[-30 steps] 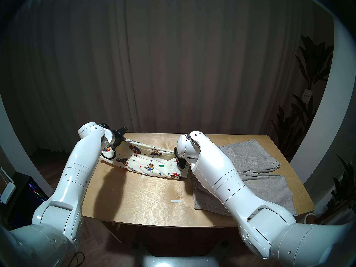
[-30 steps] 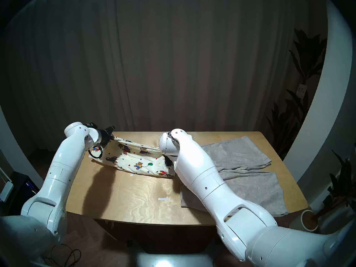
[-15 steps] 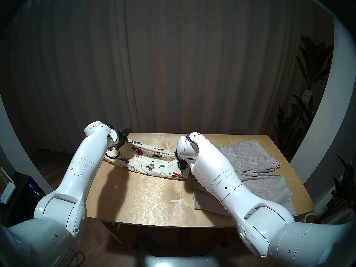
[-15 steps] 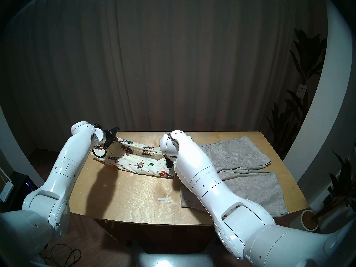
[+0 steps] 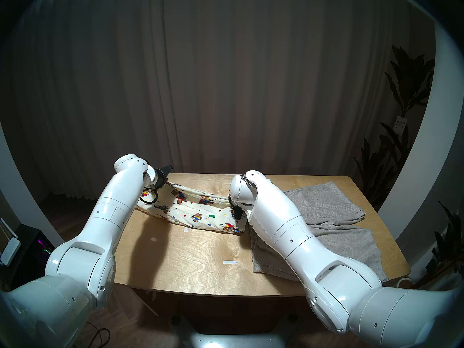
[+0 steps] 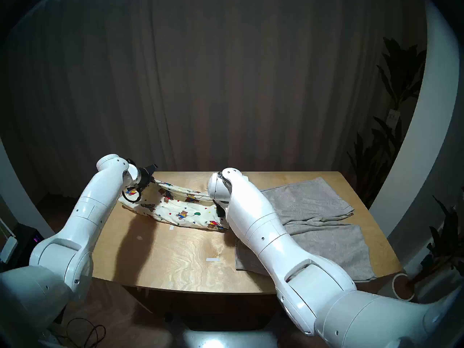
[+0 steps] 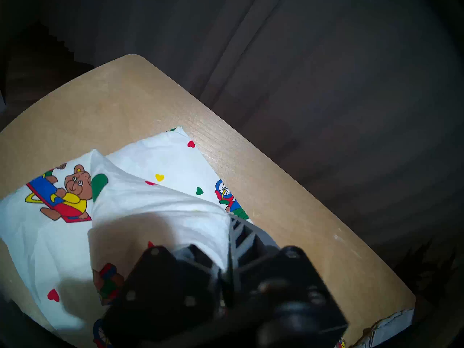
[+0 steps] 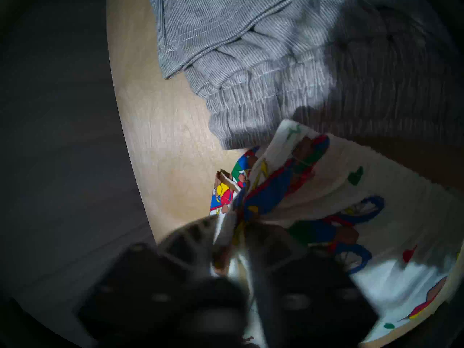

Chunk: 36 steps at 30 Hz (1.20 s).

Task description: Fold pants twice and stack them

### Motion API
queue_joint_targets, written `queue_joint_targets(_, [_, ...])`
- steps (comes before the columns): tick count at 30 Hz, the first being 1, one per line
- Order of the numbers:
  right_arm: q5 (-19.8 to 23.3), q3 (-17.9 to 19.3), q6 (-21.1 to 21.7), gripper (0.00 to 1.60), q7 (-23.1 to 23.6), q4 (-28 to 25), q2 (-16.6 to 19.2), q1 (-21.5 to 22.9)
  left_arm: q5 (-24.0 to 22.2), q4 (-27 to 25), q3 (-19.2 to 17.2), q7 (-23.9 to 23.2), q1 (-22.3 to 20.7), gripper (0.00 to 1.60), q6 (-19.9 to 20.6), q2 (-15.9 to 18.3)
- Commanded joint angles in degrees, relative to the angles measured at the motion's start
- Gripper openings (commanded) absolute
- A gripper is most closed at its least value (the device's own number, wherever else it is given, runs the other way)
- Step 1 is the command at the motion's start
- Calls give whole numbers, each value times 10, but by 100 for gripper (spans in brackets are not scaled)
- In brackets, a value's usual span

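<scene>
Both pincers, left pincer (image 7: 227,242) and right pincer (image 8: 238,229), clamped on bear-print shorts (image 5: 198,212) edge mid-frame; carry level, lay flush on table (image 5: 190,259), clear of grey shorts (image 5: 334,214)

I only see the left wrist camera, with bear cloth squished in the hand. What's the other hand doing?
Observer: The right hand pinches the other end of the bear shorts.
Operator: Is the cloth up in the air?
Observer: Only its top edge, stretched from the left hand to the right one. The rest sags onto the table.
Operator: Are there more clothes?
Observer: Yes, grey shorts lie spread out, unfolded, on the table's right side.
</scene>
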Motion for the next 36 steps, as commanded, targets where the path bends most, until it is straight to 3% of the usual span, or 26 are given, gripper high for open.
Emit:
queue_joint_targets(1, [2, 3, 0, 160, 8, -1, -15, 21, 6, 8, 2, -2, -52, 71, -2, -2])
queue_joint_targets(8, [1, 6, -2, 160, 13, 6, -19, 26, 13, 30, 8, -2, -70, 82, -3, -5])
queue_joint_targets(9, [1, 7, -3, 160, 13, 7, -19, 27, 14, 33, 9, -2, -72, 93, -4, -5])
queue_joint_targets(14, [1, 10, -5, 160, 18, 14, -23, 33, 20, 53, 16, -3, -88, 93, -5, -9])
queue_joint_targets(18, [1, 12, -5, 160, 20, 18, -25, 35, 23, 63, 19, -3, -95, 120, -5, -11])
queue_joint_targets(20, [1, 12, -6, 160, 22, 20, -26, 37, 24, 69, 21, -3, -99, 114, -5, -13])
queue_joint_targets(26, [1, 17, -8, 160, 27, 29, -30, 43, 31, 90, 28, -5, -116, 117, -6, -19])
queue_joint_targets(30, [0, 20, -9, 160, 30, 34, -32, 47, 36, 102, 33, -6, -127, 130, -7, -23])
queue_joint_targets(31, [0, 21, -9, 160, 31, 36, -32, 49, 37, 105, 34, -6, -129, 138, -7, -24])
queue_joint_targets(32, [0, 22, -10, 160, 32, 37, -33, 50, 38, 107, 35, -7, -132, 160, -7, -25])
queue_joint_targets(36, [0, 24, -10, 160, 34, 40, -34, 52, 40, 113, 38, -8, -137, 160, -8, -27])
